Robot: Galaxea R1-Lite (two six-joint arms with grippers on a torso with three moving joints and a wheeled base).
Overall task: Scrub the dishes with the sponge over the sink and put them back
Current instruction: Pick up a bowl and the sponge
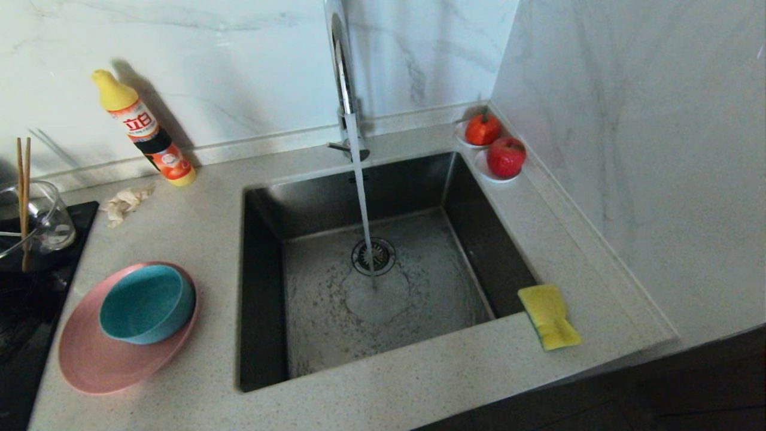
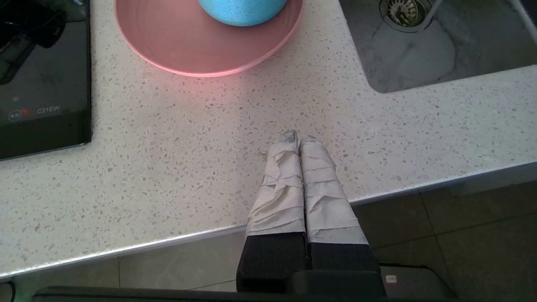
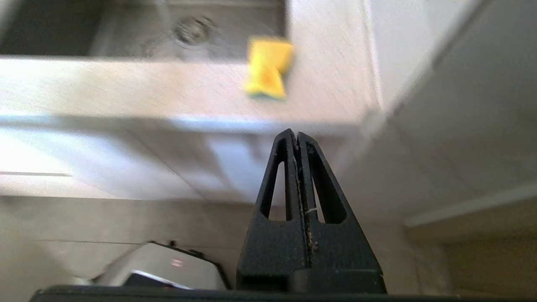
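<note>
Both end effectors are pressed together and hold nothing: the left end effector (image 2: 298,140) over the bench's (image 1: 419,383) front edge, the right end effector (image 3: 297,135) off that edge. The yellow sponge (image 1: 549,316) lies by the sink's (image 1: 263,287) front right corner, soft and light, likely best pinched across its short sides. The teal bowl (image 1: 146,303) sits in the pink plate (image 1: 90,359) at the front left, both probably stiff and slippery when wet, best gripped by their rims; the thin chopsticks (image 1: 24,197) stand in a glass jug (image 1: 51,215) further back.

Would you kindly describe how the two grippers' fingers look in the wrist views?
The left gripper has two black fingers wrapped in wrinkled pale grey tape toward the tips. The right gripper has bare black tapered fingers, each with a long triangular cut-out. No cables or markings show.
</note>
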